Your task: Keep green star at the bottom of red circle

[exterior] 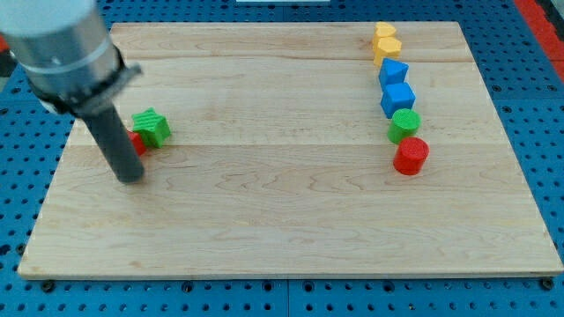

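Note:
The green star (152, 126) lies at the view's left on the wooden board. A red block (137, 143), mostly hidden behind my rod, touches the star's lower left side; its shape cannot be made out. My tip (129, 175) rests on the board just below and left of these two blocks, right next to the red one. A second red block, a cylinder (411, 156), stands at the view's right.
A column of blocks runs down the view's right: two yellow blocks (385, 41), two blue blocks (396, 86), a green cylinder (404, 125), then the red cylinder. The wooden board (282, 220) lies on a blue pegboard.

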`<state>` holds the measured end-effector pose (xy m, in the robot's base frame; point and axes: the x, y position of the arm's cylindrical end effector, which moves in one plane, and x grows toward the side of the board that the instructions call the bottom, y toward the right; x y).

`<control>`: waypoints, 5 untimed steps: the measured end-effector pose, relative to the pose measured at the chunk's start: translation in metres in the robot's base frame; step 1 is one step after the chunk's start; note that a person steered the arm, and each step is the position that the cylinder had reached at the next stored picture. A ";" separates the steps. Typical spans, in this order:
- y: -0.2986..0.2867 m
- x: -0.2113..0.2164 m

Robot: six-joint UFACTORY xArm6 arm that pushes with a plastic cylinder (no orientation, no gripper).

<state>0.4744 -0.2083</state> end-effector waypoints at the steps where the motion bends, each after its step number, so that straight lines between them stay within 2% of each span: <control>1: -0.024 -0.046; 2: -0.036 -0.056; 3: -0.019 -0.083; 4: 0.051 -0.080; 5: 0.115 -0.058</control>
<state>0.4165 -0.0933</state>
